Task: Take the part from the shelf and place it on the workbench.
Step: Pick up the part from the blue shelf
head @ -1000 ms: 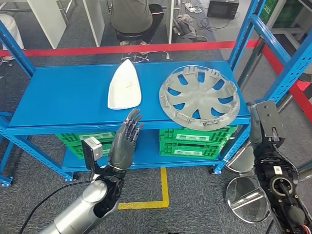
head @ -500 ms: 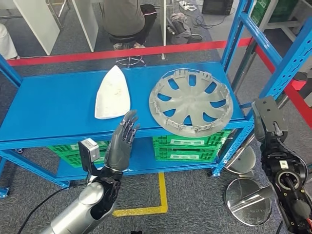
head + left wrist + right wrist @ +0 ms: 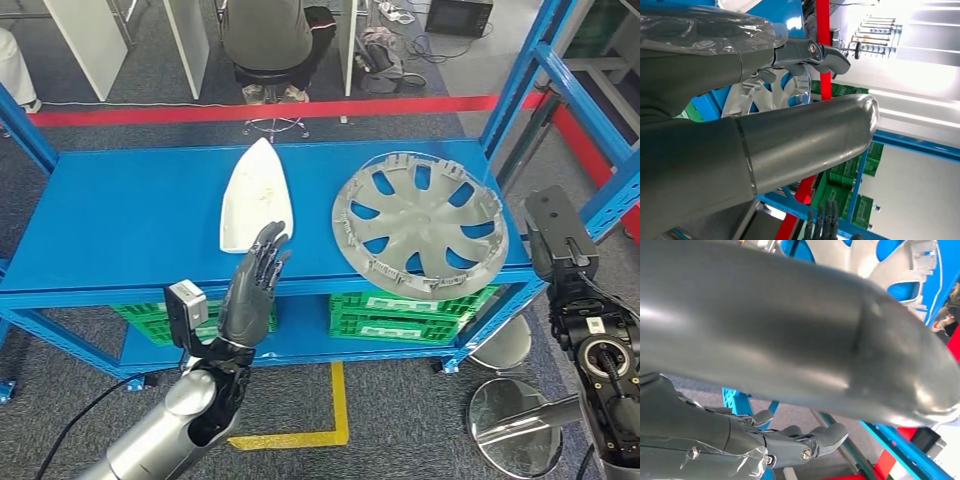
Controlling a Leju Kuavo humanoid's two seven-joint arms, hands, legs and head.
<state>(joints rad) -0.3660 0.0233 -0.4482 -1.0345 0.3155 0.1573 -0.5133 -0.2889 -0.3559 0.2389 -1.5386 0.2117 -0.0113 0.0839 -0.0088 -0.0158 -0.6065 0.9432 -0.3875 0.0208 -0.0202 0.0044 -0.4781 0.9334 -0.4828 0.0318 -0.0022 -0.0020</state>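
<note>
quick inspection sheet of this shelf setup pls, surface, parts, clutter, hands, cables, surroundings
surface: blue shelf, top level bare apart from two parts.
job's things: white triangular part lies flat near the middle; silver wheel cover lies to its right, its edge hanging over the front lip.
clutter: green crates on the lower level.
hands: left hand raised, fingers spread, holding nothing, in front of the shelf edge below the white part; right hand holds nothing, fingers apart.
cables: black cable along the left arm; loose cables on the far floor.
surroundings: seated person behind red barrier tape; yellow floor marking.
</note>
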